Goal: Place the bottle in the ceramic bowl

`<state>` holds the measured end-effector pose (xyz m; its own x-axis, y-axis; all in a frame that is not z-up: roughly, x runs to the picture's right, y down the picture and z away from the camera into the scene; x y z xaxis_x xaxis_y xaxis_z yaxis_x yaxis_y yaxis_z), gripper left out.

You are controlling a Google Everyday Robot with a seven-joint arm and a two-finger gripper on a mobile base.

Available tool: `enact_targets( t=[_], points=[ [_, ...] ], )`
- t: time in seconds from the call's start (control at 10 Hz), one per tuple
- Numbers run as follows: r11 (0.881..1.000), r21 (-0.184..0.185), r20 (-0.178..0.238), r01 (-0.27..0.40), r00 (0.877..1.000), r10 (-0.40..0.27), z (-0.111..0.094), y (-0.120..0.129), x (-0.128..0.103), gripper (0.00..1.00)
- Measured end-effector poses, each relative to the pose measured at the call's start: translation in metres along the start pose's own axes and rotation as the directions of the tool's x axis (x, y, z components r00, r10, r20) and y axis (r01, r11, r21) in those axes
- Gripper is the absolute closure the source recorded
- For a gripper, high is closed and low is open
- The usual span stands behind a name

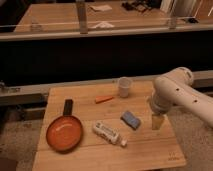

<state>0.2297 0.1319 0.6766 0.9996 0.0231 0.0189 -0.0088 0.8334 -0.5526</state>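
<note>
The bottle [108,133] is white with a printed label and lies on its side near the middle of the wooden table [150,155], cap pointing front-right. To its left, the orange-red ceramic bowl [64,134] with a dark rim has its short black handle pointing to the back. My gripper [157,122] hangs fingers-down over the right part of the table, to the right of the bottle and past the sponge. It is open and holds nothing.
A blue-grey sponge [131,119] lies between the bottle and the gripper. A translucent cup [124,87] stands at the back of the table, with an orange stick-like item [104,99] to its left. A dark counter wall runs behind the table.
</note>
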Motion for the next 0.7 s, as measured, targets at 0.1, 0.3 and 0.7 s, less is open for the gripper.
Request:
enact_targets(
  t=[0.1,0.3,0.7],
  points=[
    [1.000,-0.001,0.008,0.007,1.000,-0.007,0.001,0.003,-0.003,0.20],
    [0.999,-0.004,0.034,0.036,0.999,-0.036,0.004,0.008,-0.033,0.20],
    [0.998,-0.004,0.060,0.069,0.996,-0.069,0.009,0.015,-0.053,0.20]
  ],
)
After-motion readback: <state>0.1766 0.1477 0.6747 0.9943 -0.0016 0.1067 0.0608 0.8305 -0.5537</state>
